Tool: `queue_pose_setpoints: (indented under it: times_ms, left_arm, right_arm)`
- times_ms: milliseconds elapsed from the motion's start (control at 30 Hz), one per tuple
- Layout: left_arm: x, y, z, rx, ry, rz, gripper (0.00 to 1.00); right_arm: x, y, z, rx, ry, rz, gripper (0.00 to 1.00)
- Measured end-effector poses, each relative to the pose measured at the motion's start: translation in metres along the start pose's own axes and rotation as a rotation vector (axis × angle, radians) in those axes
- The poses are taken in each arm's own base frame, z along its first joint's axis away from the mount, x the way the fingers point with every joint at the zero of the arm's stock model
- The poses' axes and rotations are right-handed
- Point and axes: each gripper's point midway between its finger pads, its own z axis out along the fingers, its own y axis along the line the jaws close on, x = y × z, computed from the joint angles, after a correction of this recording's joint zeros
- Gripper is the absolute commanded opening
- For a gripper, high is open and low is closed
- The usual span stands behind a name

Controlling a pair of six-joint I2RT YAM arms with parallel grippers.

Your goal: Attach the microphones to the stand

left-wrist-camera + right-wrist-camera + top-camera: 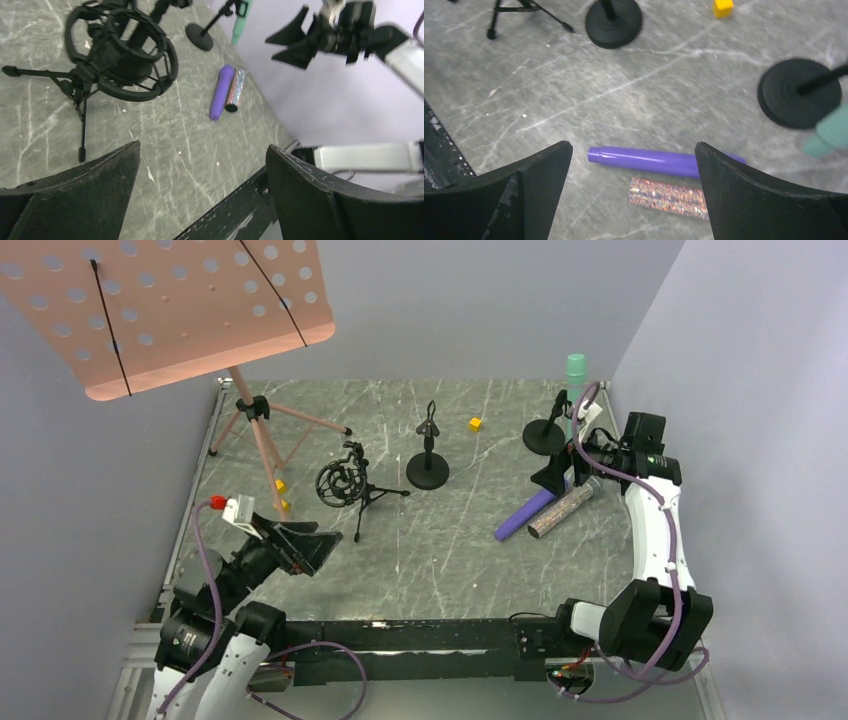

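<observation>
The teal microphone (575,380) stands upright at the clip of the back-right round-base stand (543,436); it also shows in the right wrist view (831,132). The purple microphone (525,514) and the glittery microphone (560,512) lie side by side on the table, also seen in the right wrist view, purple (649,160) and glittery (666,196). My right gripper (555,475) is open and empty and hovers above them (634,145). My left gripper (310,550) is open and empty near the front left (202,147). An empty round-base stand (428,468) and a shock-mount tripod (345,483) stand mid-table.
A pink music stand (170,310) on a tripod fills the back left. Small yellow cubes lie near the back (475,424) and by the tripod's foot (281,485). Grey walls close the back and right sides. A black rail runs along the front edge (400,635).
</observation>
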Motion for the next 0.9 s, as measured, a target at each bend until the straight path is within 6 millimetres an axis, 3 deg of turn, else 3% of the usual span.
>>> queue_pose_setpoints:
  times_ms: [100, 167, 333, 400, 533, 767, 900]
  left_arm:
    - [0.008, -0.005, 0.004, 0.041, 0.081, 0.076, 0.99]
    - [0.012, -0.009, 0.006, 0.066, 0.132, 0.11, 0.99]
    - [0.02, -0.017, 0.007, 0.129, 0.206, 0.156, 0.99]
    - [0.022, -0.021, 0.005, 0.154, 0.212, 0.173, 0.99]
    - [0.018, -0.029, -0.001, 0.184, 0.195, 0.203, 0.99]
    - [0.013, -0.036, -0.011, 0.212, 0.15, 0.239, 0.99]
    - [0.012, -0.037, -0.013, 0.213, 0.139, 0.244, 0.99]
  right_arm:
    - [0.007, -0.013, -0.007, 0.088, 0.05, 0.108, 1.0]
    - [0.023, -0.022, -0.012, 0.17, 0.076, 0.257, 1.0]
    - [0.095, -0.032, -0.022, 0.474, 0.156, 0.686, 1.0]
    - [0.114, -0.038, -0.027, 0.581, 0.176, 0.805, 0.98]
    - [0.131, -0.064, -0.033, 0.73, 0.172, 0.935, 0.77]
    - [0.169, -0.102, -0.019, 0.81, 0.266, 1.087, 0.74]
    - [0.17, -0.116, -0.018, 0.852, 0.252, 1.104, 0.73]
